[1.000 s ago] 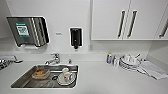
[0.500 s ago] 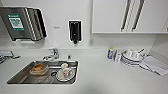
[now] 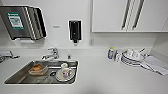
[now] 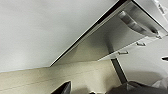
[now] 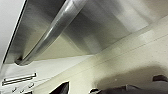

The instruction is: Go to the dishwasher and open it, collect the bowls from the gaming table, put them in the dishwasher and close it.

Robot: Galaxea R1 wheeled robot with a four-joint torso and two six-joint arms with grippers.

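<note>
— Stainless steel fills the right wrist view: is that the dishwasher (image 5: pixel 100 27)?

— It looks so. A brushed steel front with a long bar handle (image 5: pixel 50 32) running across it, seen close from below, with pale floor beyond. White drawers with slim handles (image 5: pixel 18 78) sit next to it.

— And the head view?

— A white countertop (image 3: pixel 100 75) with a steel sink (image 3: pixel 22 75) set into it. In the basin lie a clear container with something orange (image 3: pixel 38 69) and a white cup on a plate (image 3: pixel 64 73). A tap (image 3: pixel 51 53) stands behind the sink. On the wall hang a paper towel dispenser (image 3: pixel 22 22) and a dark soap dispenser (image 3: pixel 74 30). White upper cabinets (image 3: pixel 110 15) are at the right.

— Anything else on the counter?

— A small bottle (image 3: pixel 110 53) beside a stack of plates with cups on top (image 3: pixel 132 57), and a folded cloth (image 3: pixel 156 63) near them.

— The grippers?

— Dark parts show at the edge of both wrist views, but whether either one is released or clenched, I cannot tell
</note>
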